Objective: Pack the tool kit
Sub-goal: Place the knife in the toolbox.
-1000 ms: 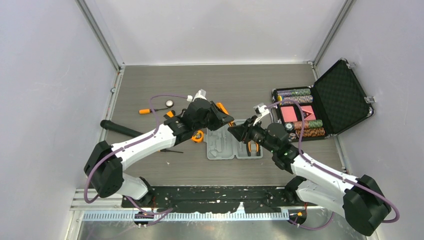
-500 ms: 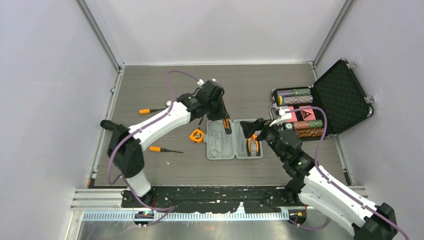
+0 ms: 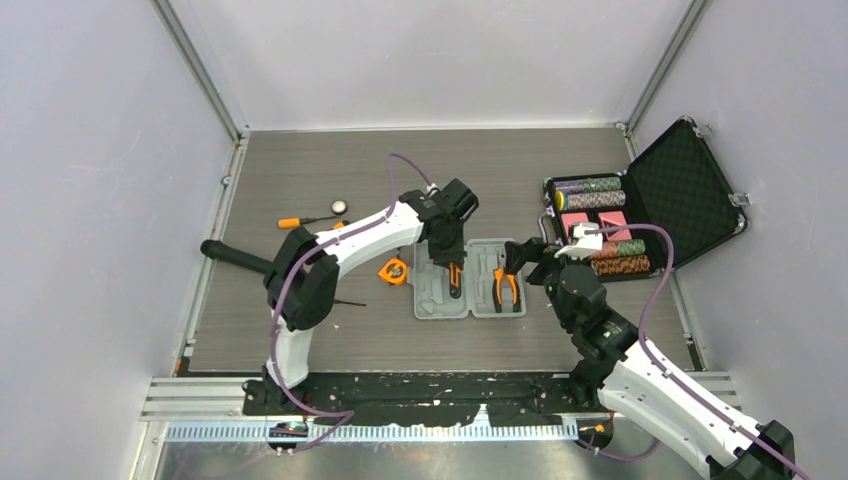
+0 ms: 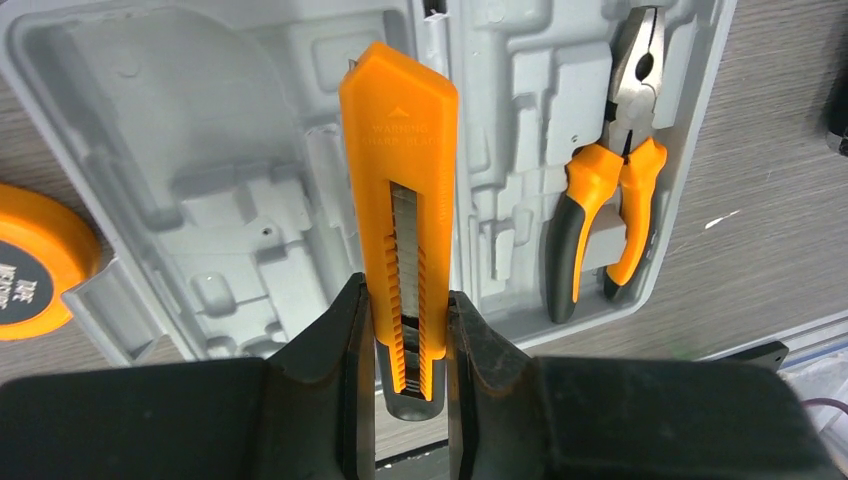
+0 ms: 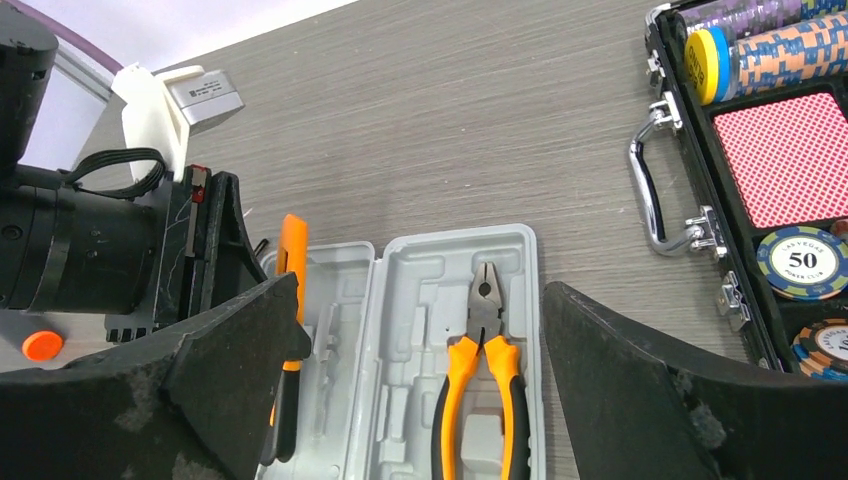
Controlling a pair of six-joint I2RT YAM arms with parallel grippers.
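My left jaws, reaching over the grey case [image 3: 430, 295], pinch an orange utility knife [image 4: 400, 150]; my right jaws hang wide above the pliers [image 5: 485, 300] lying in its right half.

The top camera looks steeply down from behind the arms. Wrist cameras sit close behind the left gripper [image 4: 405, 295] and right gripper [image 5: 420, 288]. Both share the tool case [image 4: 200, 150] and pliers [image 4: 590, 190] just ahead.

Bright, even diffuse light, faint soft shadows, slight blur on right hand [image 5: 418, 290]
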